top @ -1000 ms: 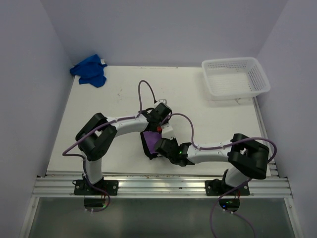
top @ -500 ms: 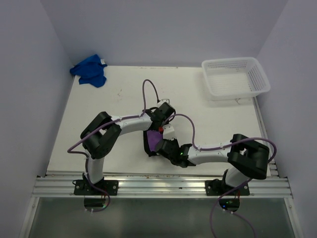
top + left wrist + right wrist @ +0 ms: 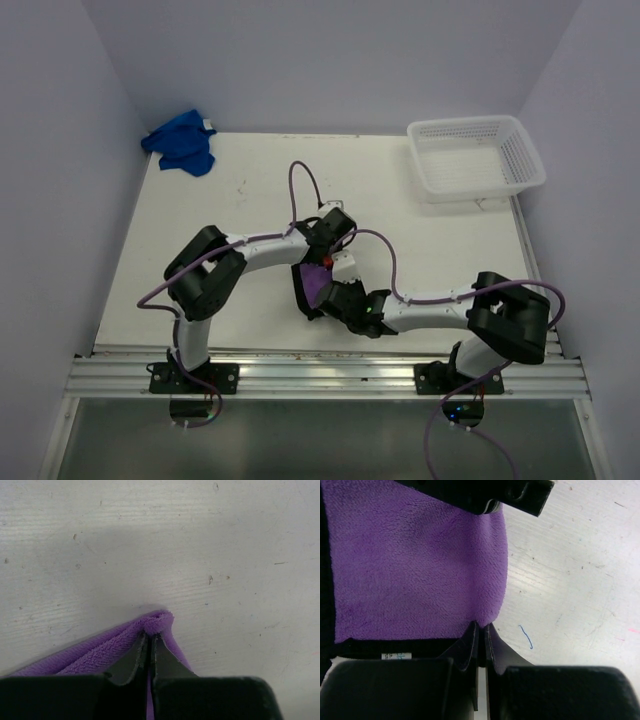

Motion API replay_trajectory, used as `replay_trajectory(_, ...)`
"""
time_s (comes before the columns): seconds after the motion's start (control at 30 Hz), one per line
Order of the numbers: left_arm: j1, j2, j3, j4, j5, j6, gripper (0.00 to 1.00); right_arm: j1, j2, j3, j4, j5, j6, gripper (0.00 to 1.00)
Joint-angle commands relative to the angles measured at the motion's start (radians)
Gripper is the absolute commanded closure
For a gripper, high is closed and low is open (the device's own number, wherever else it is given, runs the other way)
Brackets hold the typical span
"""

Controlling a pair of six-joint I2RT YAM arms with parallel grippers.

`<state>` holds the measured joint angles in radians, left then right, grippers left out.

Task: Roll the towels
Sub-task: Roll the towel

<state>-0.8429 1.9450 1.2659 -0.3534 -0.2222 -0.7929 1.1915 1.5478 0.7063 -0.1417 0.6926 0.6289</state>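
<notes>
The purple towel lies at the table's near middle, between my two grippers. In the left wrist view a bunched corner of the purple towel sits pinched in the left gripper, which is shut on it. My right gripper is shut on another corner of the purple towel, whose dark hem and white label run along the bottom. From above, the left gripper is at the towel's far side and the right gripper at its near side. The blue towel lies crumpled at the far left corner.
A white mesh basket stands at the far right corner. Purple cables loop over both arms. The left gripper's body shows at the top of the right wrist view. White walls close in the table on three sides.
The left gripper has closed onto the purple towel's far corner after moving slightly nearer. The right gripper stayed shut on its corner and barely shifted.
</notes>
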Motion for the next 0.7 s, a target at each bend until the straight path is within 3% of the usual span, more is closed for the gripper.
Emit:
replay_trajectory(0.0, 0.005, -0.004, -0.023, -0.019, -0.026, -0.034, 1.0, 0.016, -0.034, 0.05, -0.117, 0.062, 0.015, 1.0)
replay_trajectory(0.3, 0.077, -0.127, -0.183, 0.158, 0.061, -0.107, 1.0, 0.052, -0.04, 0.096, -0.216, 0.153, -0.024, 1.0)
replay_trajectory(0.67, 0.105, -0.231, -0.367, 0.418, 0.113, -0.18, 1.0, 0.203, 0.066, 0.159, -0.269, 0.301, -0.103, 1.0)
